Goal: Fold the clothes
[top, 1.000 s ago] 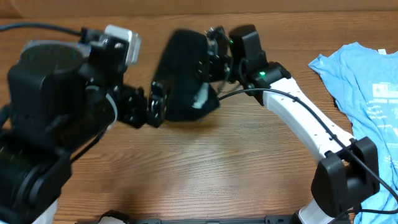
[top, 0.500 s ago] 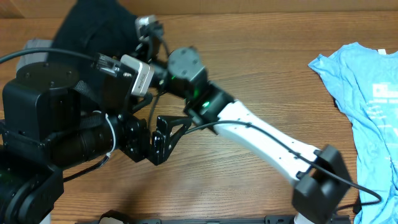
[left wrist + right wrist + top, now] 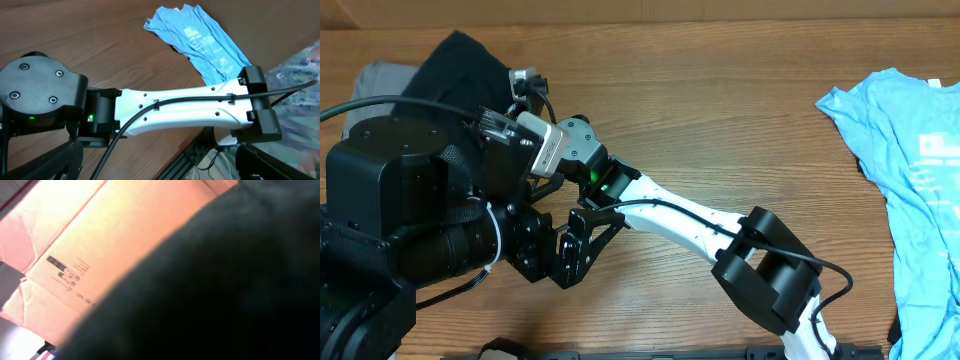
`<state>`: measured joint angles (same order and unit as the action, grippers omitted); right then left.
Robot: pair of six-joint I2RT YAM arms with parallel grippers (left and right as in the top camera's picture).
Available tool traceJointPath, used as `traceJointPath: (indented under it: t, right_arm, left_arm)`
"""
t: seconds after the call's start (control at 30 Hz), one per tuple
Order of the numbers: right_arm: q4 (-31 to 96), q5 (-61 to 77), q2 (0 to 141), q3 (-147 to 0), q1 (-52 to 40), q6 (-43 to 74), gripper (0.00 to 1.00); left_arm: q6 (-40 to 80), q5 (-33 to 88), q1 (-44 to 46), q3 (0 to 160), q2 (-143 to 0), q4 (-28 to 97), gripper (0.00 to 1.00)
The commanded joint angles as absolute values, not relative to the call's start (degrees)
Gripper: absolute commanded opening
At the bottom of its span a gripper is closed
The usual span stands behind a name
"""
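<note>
Two risks are noted. The black shirt (image 3: 460, 60) is held up at the far left of the table (image 3: 740, 100), partly over a grey garment (image 3: 375, 80). The right pincer (image 3: 518, 82) is closed narrow, apparently pinching the shirt's edge. If the shirt is released like this, a crumpled heap is left, not a fold. The right arm is stretched right beside the left pincer (image 3: 578, 245), which is spread wide and empty, so a collision is possible. The light blue T-shirt (image 3: 910, 170) is lying unfolded at the far right.

A black shirt (image 3: 458, 62) is held up far left; light blue T-shirt (image 3: 908, 160) rumpled right.
</note>
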<state>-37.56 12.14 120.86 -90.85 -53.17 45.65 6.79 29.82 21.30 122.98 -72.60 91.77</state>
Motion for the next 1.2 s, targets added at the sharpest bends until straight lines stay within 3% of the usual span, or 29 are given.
traceJointPath:
  t: [0.0, 0.17, 0.37, 0.53, 0.7, 1.17]
  right_arm:
    - [-38.5, 16.3, 119.4, -92.8, -50.3, 47.0, 0.04]
    - [-34.2, 24.2, 119.4, -92.7, -41.7, 52.6, 0.04]
    - [-22.7, 16.8, 119.4, -92.7, -36.5, 54.7, 0.04]
    - [-14.0, 2.2, 119.4, -92.6, -36.8, 56.4, 0.04]
    - [-8.6, -8.8, 119.4, -92.6, -37.1, 69.3, 0.04]
    - [-2.8, -9.6, 120.6, -90.1, -38.3, 80.0, 0.04]
  left_arm:
    - [4.7, 30.4, 21.5, 122.7, -72.1, 91.9, 1.0]
    - [4.7, 29.4, 21.5, 122.7, -72.2, 91.7, 1.0]
    - [4.7, 29.4, 21.5, 122.7, -72.3, 91.7, 1.0]
    - [4.7, 28.2, 21.5, 122.5, -72.3, 91.9, 1.0]
    - [4.7, 27.9, 21.5, 119.6, -72.3, 92.5, 1.0]
    - [4.7, 26.4, 21.5, 116.7, -72.2, 91.0, 1.0]
